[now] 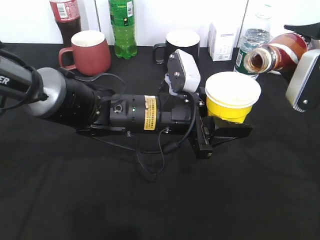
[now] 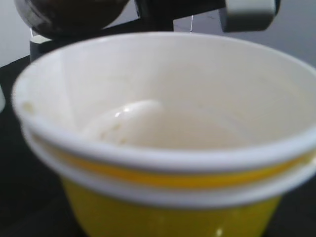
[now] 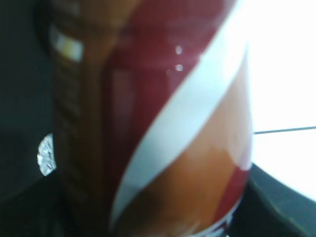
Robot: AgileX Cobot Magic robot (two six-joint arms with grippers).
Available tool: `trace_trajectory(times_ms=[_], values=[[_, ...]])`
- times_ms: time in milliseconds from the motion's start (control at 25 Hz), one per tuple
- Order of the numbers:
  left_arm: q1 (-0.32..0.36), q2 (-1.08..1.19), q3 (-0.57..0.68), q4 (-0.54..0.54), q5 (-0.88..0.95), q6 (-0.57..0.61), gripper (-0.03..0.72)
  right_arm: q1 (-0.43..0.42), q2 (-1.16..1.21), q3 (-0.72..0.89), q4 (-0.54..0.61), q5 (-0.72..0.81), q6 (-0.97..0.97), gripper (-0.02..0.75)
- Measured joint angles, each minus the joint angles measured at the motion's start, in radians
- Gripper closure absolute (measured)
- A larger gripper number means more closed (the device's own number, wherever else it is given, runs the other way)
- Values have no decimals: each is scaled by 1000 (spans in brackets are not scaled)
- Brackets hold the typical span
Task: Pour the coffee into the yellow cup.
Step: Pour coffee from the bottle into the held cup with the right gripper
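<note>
Lying nearly level above the black table (image 1: 150, 200), the coffee bottle (image 1: 277, 54) has its long axis running from the upper right down toward the left, its open mouth aimed at the yellow cup (image 1: 232, 97) and poised just above and behind the cup's far right rim. Brown liquid sits in the clear neck. The exterior view alone gives this layout: the left gripper (image 1: 222, 131) is clenched around the base of the cup, which stands upright right of centre, while the right gripper (image 1: 302, 30) shows only partly at the frame edge, so its hold on the bottle cannot be judged there. The left wrist view adds the cup's inside (image 2: 163, 123), white and dry, with a doubled white rim over the yellow wall. The right wrist view is filled by the bottle's label (image 3: 158, 123), banded red, white and orange-brown, pressed close to the lens; the fingers show dark and blurred at the bottom, on both sides of the bottle.

Behind stand a maroon mug (image 1: 90, 51), a black mug (image 1: 180, 45) and a green bottle (image 1: 123, 27).
</note>
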Motion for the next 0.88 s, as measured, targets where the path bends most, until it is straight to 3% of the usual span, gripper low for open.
trace_trajectory(times_ms=[360,560,880], values=[[0,0,0,3,1,0,256,0,0,0,7,0,-89,202],[0,0,0,87,1,0,256,0,0,0,34,0,-135,202],[-1,0,0,92,2,0,256,0,0,0,56,-13,-194,202]])
